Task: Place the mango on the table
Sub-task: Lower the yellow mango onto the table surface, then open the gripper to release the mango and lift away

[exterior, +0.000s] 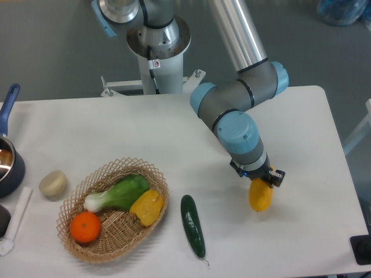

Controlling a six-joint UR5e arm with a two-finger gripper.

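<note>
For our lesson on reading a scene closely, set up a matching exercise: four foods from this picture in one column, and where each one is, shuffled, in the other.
Things:
1. mango
2. cucumber
3. orange
4. yellow pepper

Places:
A. in the basket, at its right side
B. on the table, just right of the basket
C. in the gripper, right of the cucumber
D. in the basket, at its left end

Pairs: 1-C, 2-B, 3-D, 4-A
</note>
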